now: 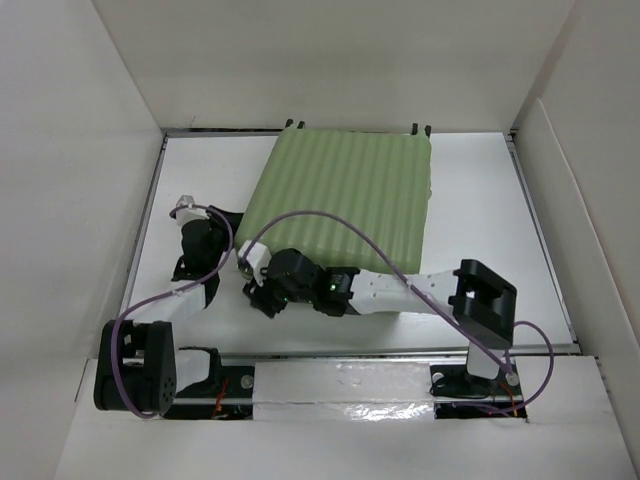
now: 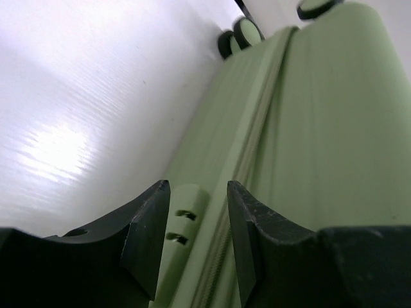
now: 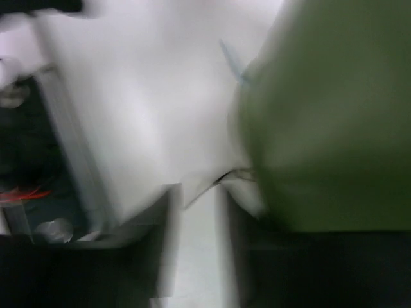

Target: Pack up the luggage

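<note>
The luggage (image 1: pixel 345 190) is a pale green ribbed suitcase lying flat and closed on the white table, its black-and-green wheels (image 1: pixel 420 128) at the far edge. My left gripper (image 1: pixel 225 225) is at its left side. In the left wrist view the gripper (image 2: pixel 198 184) is open, with a pale green slotted tab (image 2: pixel 186 212) on the suitcase side (image 2: pixel 334 128) between the fingers. My right gripper (image 1: pixel 262 295) is by the near left corner. The right wrist view is blurred and shows the gripper (image 3: pixel 200 192) open over bare table, with the suitcase (image 3: pixel 327 115) to the right.
White walls enclose the table (image 1: pixel 480 230) on the left, back and right. A metal rail (image 1: pixel 400 350) runs along the near edge. A purple cable (image 1: pixel 330 215) loops from the right arm over the suitcase lid. Two wheels (image 2: pixel 241 35) show far along the seam.
</note>
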Robot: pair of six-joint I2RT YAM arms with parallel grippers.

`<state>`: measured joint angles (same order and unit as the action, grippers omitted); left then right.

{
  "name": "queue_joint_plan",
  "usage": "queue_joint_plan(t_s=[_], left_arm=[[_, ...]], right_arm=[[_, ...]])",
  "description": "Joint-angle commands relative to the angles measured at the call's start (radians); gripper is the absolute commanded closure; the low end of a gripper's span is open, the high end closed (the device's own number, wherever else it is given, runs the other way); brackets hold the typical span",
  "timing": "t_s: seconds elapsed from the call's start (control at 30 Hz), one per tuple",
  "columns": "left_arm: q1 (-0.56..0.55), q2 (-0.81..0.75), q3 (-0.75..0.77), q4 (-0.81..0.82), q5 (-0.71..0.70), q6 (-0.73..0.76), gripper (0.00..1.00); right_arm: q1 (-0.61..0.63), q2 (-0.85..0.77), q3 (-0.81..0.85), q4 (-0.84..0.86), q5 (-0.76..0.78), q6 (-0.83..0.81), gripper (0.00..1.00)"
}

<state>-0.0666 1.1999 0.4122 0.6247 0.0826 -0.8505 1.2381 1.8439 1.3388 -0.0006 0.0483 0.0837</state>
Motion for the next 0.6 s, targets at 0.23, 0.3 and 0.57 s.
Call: queue_joint_plan(t_s=[0.23,0.3,0.57], left_arm=[[-0.087,-0.092,-0.038,0.052,0.138,0.028,0.62],[-0.087,-0.098,-0.038,0.052,0.141,0.036,0.62],[-0.159,-0.157,-0.026,-0.002,0.082,0.090,0.68]], right_arm=[[0.049,-0.548,-0.157,0.004,-0.134,-0.027,0.20],[-0.021,-0.633,-0.208,-0.042,-0.120,-0.012,0.48],[-0.870,-1.026,-0.562,0.031,0.211,0.175,1.00]])
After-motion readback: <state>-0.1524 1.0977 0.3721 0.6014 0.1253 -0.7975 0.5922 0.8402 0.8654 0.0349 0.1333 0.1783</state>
